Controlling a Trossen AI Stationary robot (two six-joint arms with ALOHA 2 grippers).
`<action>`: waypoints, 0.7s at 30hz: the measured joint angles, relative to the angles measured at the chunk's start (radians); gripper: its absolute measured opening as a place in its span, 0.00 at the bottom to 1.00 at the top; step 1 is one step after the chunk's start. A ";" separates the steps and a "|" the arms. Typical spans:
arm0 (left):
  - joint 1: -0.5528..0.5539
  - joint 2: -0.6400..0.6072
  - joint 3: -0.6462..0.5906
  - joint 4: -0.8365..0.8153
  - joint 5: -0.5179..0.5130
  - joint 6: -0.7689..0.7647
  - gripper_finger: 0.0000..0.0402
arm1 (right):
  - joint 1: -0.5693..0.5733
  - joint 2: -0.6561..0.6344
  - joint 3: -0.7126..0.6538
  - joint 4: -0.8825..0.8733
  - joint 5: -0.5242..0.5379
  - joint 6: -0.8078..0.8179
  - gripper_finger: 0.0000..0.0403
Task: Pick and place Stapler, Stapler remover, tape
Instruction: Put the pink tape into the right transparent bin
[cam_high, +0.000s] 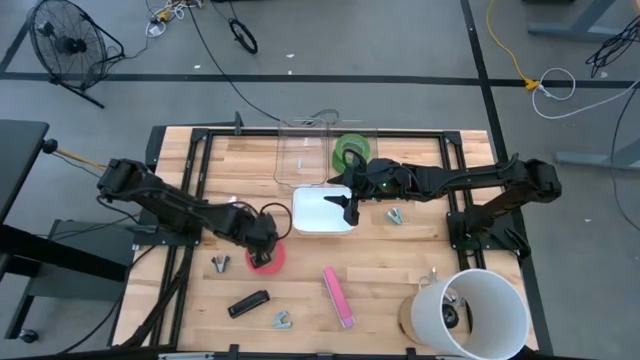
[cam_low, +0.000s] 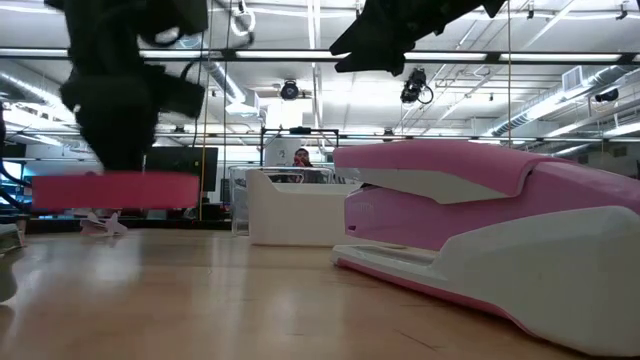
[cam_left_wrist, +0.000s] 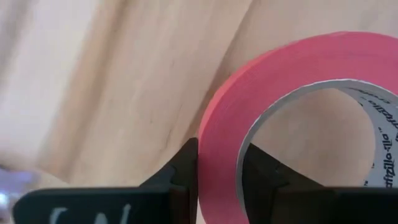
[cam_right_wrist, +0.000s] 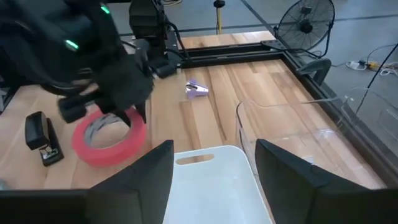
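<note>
A pink-red tape roll (cam_high: 270, 258) hangs just above the wooden table left of centre, with my left gripper (cam_high: 262, 247) shut on it. In the low view the roll (cam_low: 115, 190) floats level above the tabletop. A green tape roll (cam_high: 350, 152) lies in a clear container (cam_high: 300, 150) at the far edge. A pink stapler (cam_high: 338, 296) and a black stapler (cam_high: 248, 303) lie near the front. Small staple removers (cam_high: 220, 262) (cam_high: 283, 320) (cam_high: 395, 215) lie scattered about. My right gripper (cam_right_wrist: 214, 165) stands open above a white bin (cam_high: 322, 212). My left gripper pinches the pink roll's ring wall (cam_left_wrist: 217, 155), with one finger (cam_left_wrist: 183, 168) outside the ring and the other finger (cam_left_wrist: 261, 174) inside its open centre. The fingers come steeply from above. The roll is lifted clear of the table and lies about level.
A large white bucket (cam_high: 475, 310) stands at the front right corner. Black frame rails (cam_high: 200, 170) run along the table's far and side edges. Bare wood lies between the white bin and the pink stapler.
</note>
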 joint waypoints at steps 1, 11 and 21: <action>-0.007 0.000 0.036 -0.035 -0.033 0.005 0.21 | 0.000 0.000 0.000 0.000 0.000 0.013 0.56; -0.076 -0.002 0.376 -0.233 -0.549 0.159 0.21 | 0.001 0.000 0.000 0.023 -0.045 0.105 0.56; -0.070 -0.002 0.471 -0.211 -0.978 0.309 0.21 | 0.002 0.000 0.000 0.146 -0.138 0.153 0.56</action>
